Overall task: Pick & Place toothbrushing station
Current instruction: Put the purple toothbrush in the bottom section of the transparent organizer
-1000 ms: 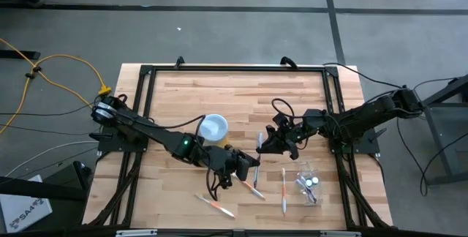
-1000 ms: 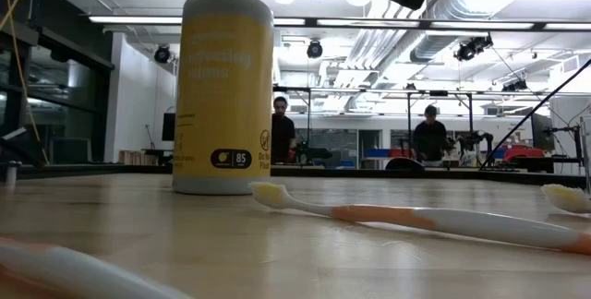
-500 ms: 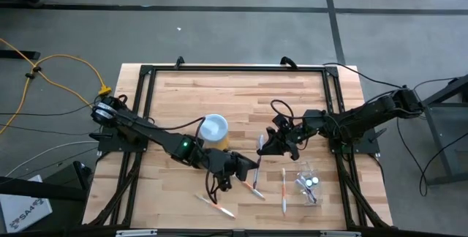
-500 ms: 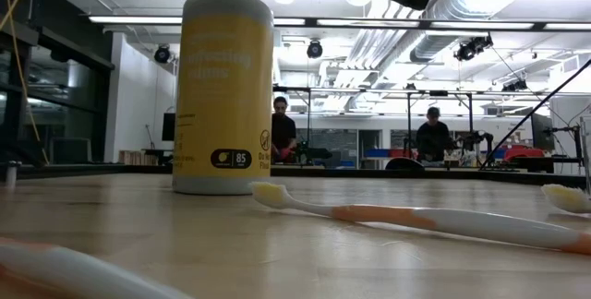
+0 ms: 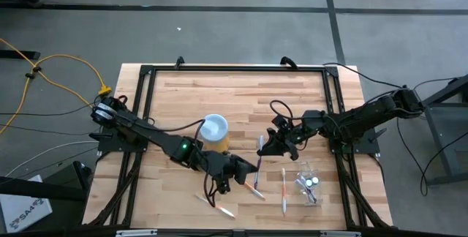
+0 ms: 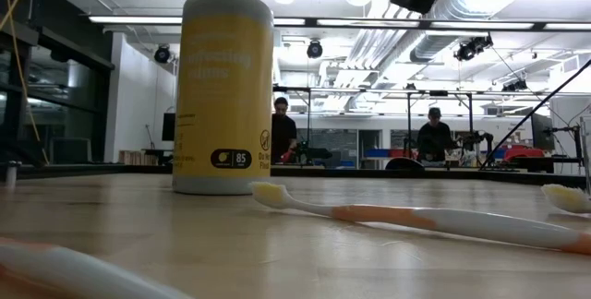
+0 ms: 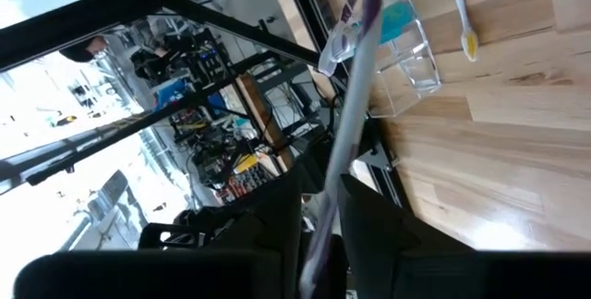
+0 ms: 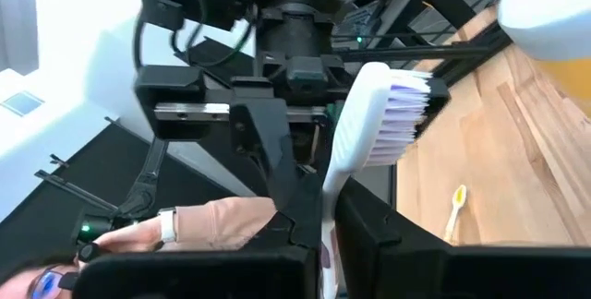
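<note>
mid-table, high view: one white-and-purple toothbrush (image 5: 259, 143) is held up off the table (image 5: 183, 98) between the two arms.

right gripper (image 5: 266, 145): closed on the brush handle. in the right wrist view the bristled head is seen projecting forward past the dark fingers (image 8: 374, 230). the thin handle is pinched high, just below the head, probably so that the head itself is left free and the brush can be steered.

left gripper (image 5: 250, 166): brought in just beside the right one, facing it. in the left wrist view the same handle runs up between the two dark fingers; whether it is clamped there or only flanked cannot be told. the arrangement is judged to be a hand-over, with the brush shared so that it is never unsupported.

clear holder cup (image 5: 307, 181): set near the right front of the table, just beyond the grippers, teal caps showing at it. the brush is lined up roughly toward it in the left wrist view, so it is taken as the destination.

not yet picked: an orange-handled toothbrush (image 5: 284, 189) beside the cup, a second one (image 5: 254, 188) below the left gripper, a third one (image 5: 218, 205) near the front edge; all lie flat.

a yellow canister (image 5: 214, 129) stands upright behind the left arm, clear of the work.
</note>
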{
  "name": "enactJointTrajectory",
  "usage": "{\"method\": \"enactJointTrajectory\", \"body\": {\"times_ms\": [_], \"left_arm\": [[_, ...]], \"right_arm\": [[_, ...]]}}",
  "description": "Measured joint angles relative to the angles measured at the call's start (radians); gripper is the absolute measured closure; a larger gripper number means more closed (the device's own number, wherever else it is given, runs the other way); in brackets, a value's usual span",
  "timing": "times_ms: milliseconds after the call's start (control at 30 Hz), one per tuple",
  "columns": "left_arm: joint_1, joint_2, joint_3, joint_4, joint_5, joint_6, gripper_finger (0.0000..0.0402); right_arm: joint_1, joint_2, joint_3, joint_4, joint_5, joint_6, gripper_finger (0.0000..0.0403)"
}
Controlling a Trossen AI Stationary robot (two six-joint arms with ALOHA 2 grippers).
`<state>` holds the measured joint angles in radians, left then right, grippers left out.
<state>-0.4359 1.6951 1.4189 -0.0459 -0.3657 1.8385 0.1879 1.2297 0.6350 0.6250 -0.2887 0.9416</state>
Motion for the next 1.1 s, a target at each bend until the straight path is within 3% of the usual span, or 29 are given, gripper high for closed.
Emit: {"method": "enactJointTrajectory", "body": {"times_ms": [333, 800, 1100], "left_arm": [[-0.016, 0.000, 0.000, 0.002, -0.036, -0.041, 0.0332], [-0.079, 0.000, 0.000, 0.003, -0.138, -0.309, 0.0332], [-0.078, 0.000, 0.000, 0.002, -0.142, -0.564, 0.0332]], "right_arm": [[0.000, -0.045, 0.001, -0.080, -0.002, -0.055, 0.0395], [-0.003, -0.404, 0.001, -0.513, 0.141, -0.305, 0.0395], [0.081, -0.559, 0.001, -0.699, 0.187, -0.418, 0.0395]]}}
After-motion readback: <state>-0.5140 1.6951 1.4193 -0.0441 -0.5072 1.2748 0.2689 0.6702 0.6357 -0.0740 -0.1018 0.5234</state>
